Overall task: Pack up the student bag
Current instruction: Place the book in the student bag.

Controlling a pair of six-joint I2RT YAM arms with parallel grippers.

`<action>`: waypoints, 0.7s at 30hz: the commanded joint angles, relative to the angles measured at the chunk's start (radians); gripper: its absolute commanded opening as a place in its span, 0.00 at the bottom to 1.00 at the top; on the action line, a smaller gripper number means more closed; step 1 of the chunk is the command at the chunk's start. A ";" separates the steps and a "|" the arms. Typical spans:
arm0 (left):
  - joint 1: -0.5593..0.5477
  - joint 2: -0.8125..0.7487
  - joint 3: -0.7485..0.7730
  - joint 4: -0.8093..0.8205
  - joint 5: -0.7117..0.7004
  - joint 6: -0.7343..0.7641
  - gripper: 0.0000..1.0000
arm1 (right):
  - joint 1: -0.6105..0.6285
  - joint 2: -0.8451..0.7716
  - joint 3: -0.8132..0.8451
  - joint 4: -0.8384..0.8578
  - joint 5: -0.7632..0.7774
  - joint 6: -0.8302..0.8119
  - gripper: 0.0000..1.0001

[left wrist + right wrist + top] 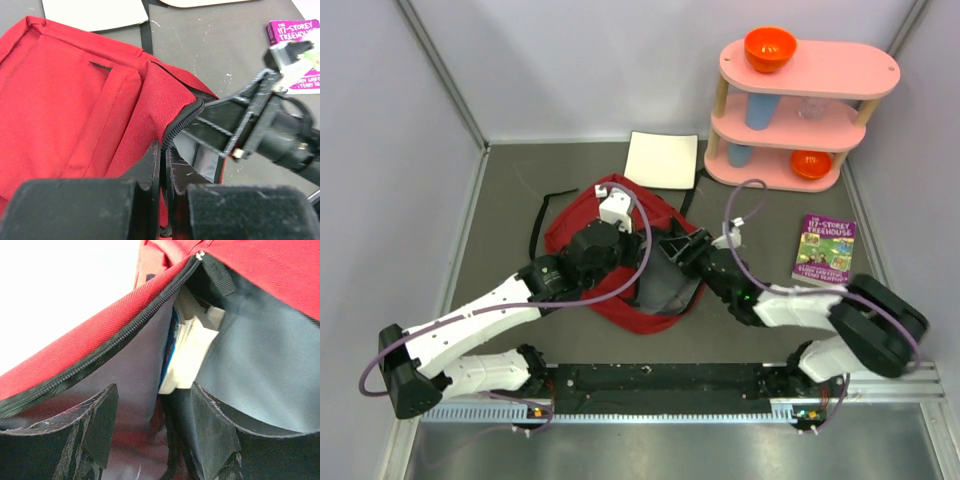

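Mid-packing at table [510, 200] centre: pinching bag [563, 228] lip tight in left gripper [164, 150], reaching inside with right gripper [154, 390], spread wide, seemingly empty. Next, likely: back out toward 3 o'clock for the book [825, 250], lip held up.

Dark red weave on the backpack [563, 228], middle of the overhead frame, with black straps [534, 228] and black zipper [115, 337]. Grey lining [260, 355] inside, around something cream-white with a blue edge [187, 357].

Pink shelf [807, 110] at upper right: orange bowl [769, 47] at its top, second orange bowl [810, 163] at its bottom, pale blue cups [760, 108] between.

Purple border and green cartoon cover on the book [823, 250], at right. White sheet [661, 158] above the backpack.

Dark grey tabletop [510, 180], flecked white.

White shells and black joints on the left arm [470, 345] and right arm [800, 305], with purple cables [470, 318]. Black left gripper [164, 160] and right gripper [152, 400].
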 commanded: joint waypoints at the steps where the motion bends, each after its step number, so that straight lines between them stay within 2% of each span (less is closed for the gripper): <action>1: 0.003 -0.029 -0.015 0.052 -0.018 -0.031 0.07 | -0.001 -0.243 -0.072 -0.374 0.137 -0.042 0.60; 2: 0.003 -0.031 -0.017 0.051 -0.021 -0.036 0.09 | -0.002 -0.357 -0.072 -0.451 0.174 -0.053 0.60; 3: 0.003 -0.028 -0.017 0.052 -0.027 -0.040 0.13 | -0.008 -0.411 -0.065 -0.610 0.207 -0.097 0.63; 4: 0.004 -0.021 -0.014 0.043 -0.024 -0.046 0.20 | -0.021 -0.460 -0.037 -0.681 0.261 -0.136 0.72; 5: 0.004 -0.020 -0.009 0.039 -0.016 -0.049 0.30 | -0.036 -0.554 -0.014 -0.753 0.278 -0.175 0.73; 7: 0.004 -0.021 -0.008 0.045 0.034 -0.049 0.43 | -0.129 -0.623 0.050 -0.964 0.275 -0.278 0.79; 8: 0.004 -0.021 -0.008 0.052 0.057 -0.046 0.61 | -0.213 -0.668 0.067 -1.031 0.266 -0.311 0.80; 11: 0.003 -0.031 -0.014 0.104 0.157 -0.026 0.85 | -0.339 -0.723 0.107 -1.221 0.257 -0.383 0.85; 13: 0.001 -0.037 -0.015 0.132 0.203 -0.039 0.89 | -0.457 -0.774 0.099 -1.287 0.258 -0.412 0.90; 16: 0.003 -0.034 -0.031 0.172 0.255 -0.051 0.93 | -0.635 -0.828 0.080 -1.317 0.202 -0.450 0.91; 21: 0.003 0.015 -0.025 0.184 0.280 -0.042 0.95 | -0.939 -0.805 0.067 -1.351 0.085 -0.529 0.95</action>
